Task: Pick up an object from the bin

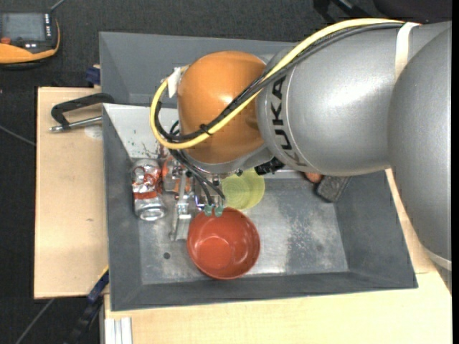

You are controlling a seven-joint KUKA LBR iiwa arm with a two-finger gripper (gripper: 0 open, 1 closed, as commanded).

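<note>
Gripper (pixel 192 205): low in the bin (pixel 308 228), between crushed can (pixel 146 188) and red bowl (pixel 224 244); we cannot tell its opening or any hold. Pick, we judge: not yet done.

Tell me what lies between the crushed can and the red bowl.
In the camera view, the robot's jaws hang between the crushed can and the red bowl, over the bin floor; whether they are open or hold anything cannot be told.

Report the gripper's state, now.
Gripper: open or shut cannot be told. It sits low by the rim of the red bowl, near the crushed can.
</note>
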